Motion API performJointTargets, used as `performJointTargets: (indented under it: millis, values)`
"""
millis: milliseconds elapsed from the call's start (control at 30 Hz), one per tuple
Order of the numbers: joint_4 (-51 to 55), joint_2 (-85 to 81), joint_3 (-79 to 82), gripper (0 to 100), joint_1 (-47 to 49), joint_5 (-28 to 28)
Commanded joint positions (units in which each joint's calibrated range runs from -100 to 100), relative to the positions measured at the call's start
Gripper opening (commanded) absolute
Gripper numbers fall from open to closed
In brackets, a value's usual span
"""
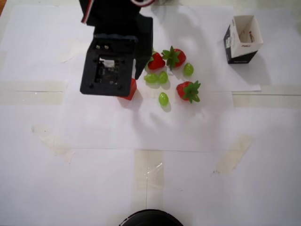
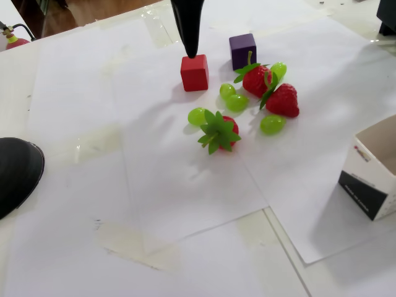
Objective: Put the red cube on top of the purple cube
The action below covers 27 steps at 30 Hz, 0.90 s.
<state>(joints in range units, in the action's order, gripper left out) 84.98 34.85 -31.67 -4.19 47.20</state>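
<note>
The red cube point(image 2: 194, 72) sits on the white paper, and in the overhead view only its corner point(image 1: 129, 90) shows from under the arm. The purple cube point(image 2: 242, 51) stands to its right and a little further back in the fixed view, close to a strawberry. It is hidden under the arm in the overhead view. My gripper point(image 2: 190, 52) points straight down with its black tip at the top face of the red cube. It shows as one tapered shape, so I cannot tell whether the jaws are apart.
Three strawberries point(image 2: 283, 100) and several green grapes point(image 2: 236, 102) lie in front and to the front right of the cubes in the fixed view. A black-and-white open carton point(image 1: 242, 38) stands at the overhead view's right. A black rounded object point(image 2: 15, 173) sits at the fixed view's left edge.
</note>
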Motion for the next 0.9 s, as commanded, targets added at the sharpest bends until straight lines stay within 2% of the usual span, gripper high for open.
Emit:
performJointTargets:
  millis: [0, 167, 867]
  values:
    - [-1.65, -0.45, -4.51, 29, 0.89, 1.56]
    - [-1.48, 0.92, -4.51, 31, 0.67, 2.74]
    - [-4.83, 5.31, -4.23, 28, -0.14, 5.42]
